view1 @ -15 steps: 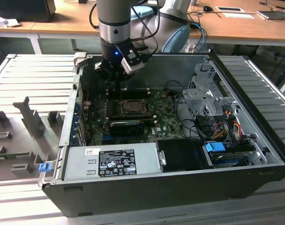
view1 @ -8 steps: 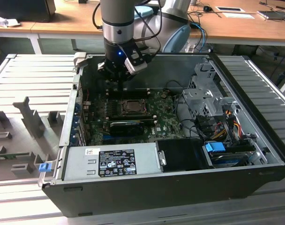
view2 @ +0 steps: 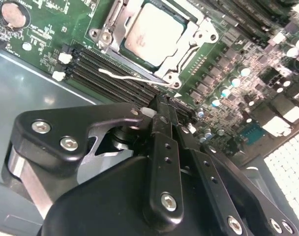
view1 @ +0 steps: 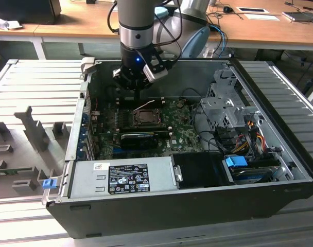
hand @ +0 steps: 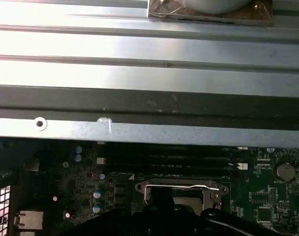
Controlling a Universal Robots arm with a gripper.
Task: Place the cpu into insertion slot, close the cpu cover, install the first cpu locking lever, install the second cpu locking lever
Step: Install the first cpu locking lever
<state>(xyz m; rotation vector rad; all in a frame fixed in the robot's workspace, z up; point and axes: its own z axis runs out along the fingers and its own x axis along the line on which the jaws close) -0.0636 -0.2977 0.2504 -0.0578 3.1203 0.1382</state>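
Pincer [view2: 158,110], tips together, near the cpu cover [view2: 190,45] edge, above the memory slots [view2: 103,66]; cpu [view2: 152,32] within its window.

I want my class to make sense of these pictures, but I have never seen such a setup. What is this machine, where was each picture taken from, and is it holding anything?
It is a robot arm whose gripper reaches into an open computer case. The exterior view looks on from outside; both wrist views come from cameras riding on the arm. Inside lies a green circuit board. In the second wrist view the cpu sits on that board, the cpu cover lying around it. The gripper seems to hold nothing and hangs near a thin wire lever.
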